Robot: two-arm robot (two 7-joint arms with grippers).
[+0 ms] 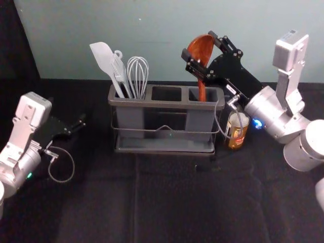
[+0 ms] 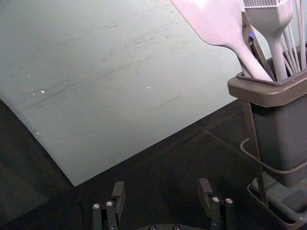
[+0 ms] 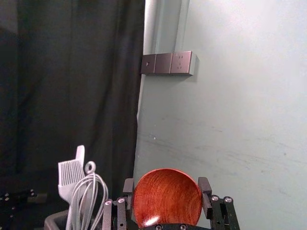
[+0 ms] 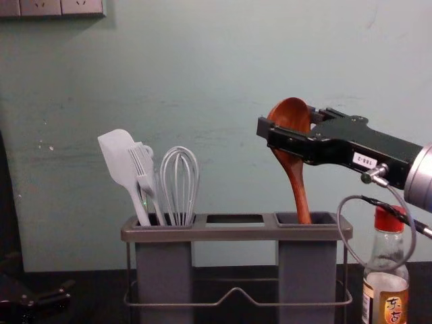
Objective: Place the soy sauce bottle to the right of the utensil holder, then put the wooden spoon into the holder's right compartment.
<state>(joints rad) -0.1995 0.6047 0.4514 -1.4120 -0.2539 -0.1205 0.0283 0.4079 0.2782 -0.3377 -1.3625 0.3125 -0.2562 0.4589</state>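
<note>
Head view: utensil holder, upright on the counter; spatula and whisk standing in its left compartment, the middle one vacant.

Item, wooden spoon: bowl uppermost, handle pointing down, its lower end inside the right compartment; slight lean in the chest view.

Item, soy sauce bottle: red cap, upright just beside the holder on its right; placement apparently complete.

Right end effector: above the holder's right end, reaching in from the right, clasped on the spoon by opposite edges of the bowl. Left end effector: idle, low to the left of the holder, fingers parted and empty.

Handling, as judged: spoon light, stiff, not fragile; lacquered-looking surface and rounded bowl liable to slip or pivot under uneven pressure. Present hold at the bowl suits the job, leaving the handle free for insertion. Bottle heavier, probably glass, smooth; best taken round the body, below the neck.

Step in hand: lowering or releasing the spoon. Next move: straighten, ease down, part the fingers evenly, withdraw clear of the bowl. Risk: bowl snagged on retreat, or cable knocking the bottle.
</note>
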